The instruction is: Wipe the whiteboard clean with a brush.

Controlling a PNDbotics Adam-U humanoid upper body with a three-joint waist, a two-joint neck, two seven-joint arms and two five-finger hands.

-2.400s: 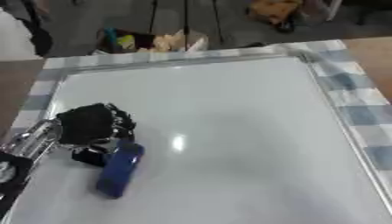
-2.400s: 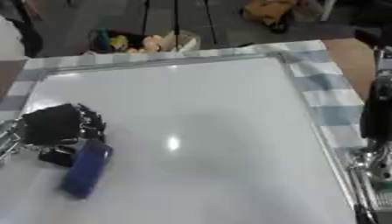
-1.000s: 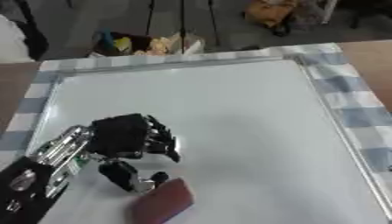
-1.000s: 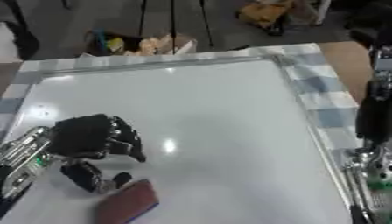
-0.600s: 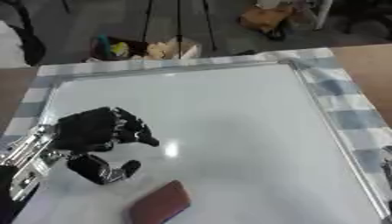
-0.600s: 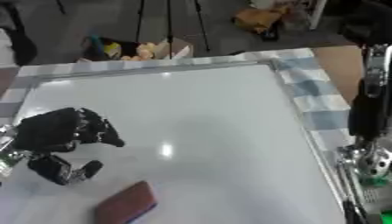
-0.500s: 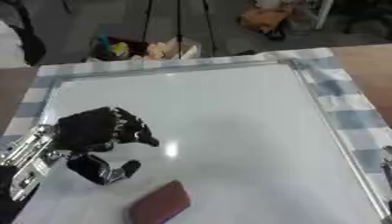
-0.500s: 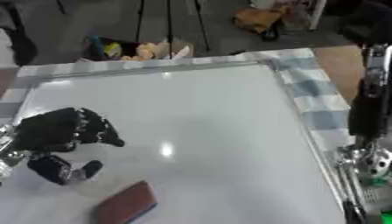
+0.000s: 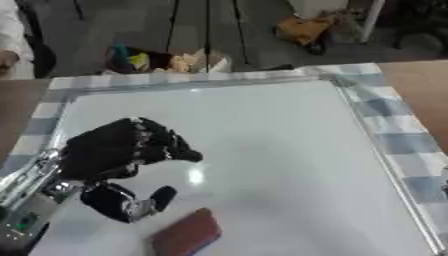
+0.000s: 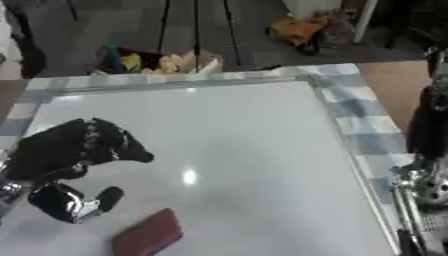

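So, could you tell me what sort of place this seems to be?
Probably a lab or workshop: a whiteboard lies flat on a checked cloth, and beyond it tripod legs and a box of oddments stand on a bare floor.

reddish brush (image 9: 185,236) lies flat on white whiteboard (image 9: 280,150).

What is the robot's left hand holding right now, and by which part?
Nothing. The left hand hangs over the whiteboard, fingers relaxed, and the brush lies apart from it near the front edge.

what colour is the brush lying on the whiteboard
Dark red, maroon-looking. The brush shows best in the left eye view, near the whiteboard's bottom edge.
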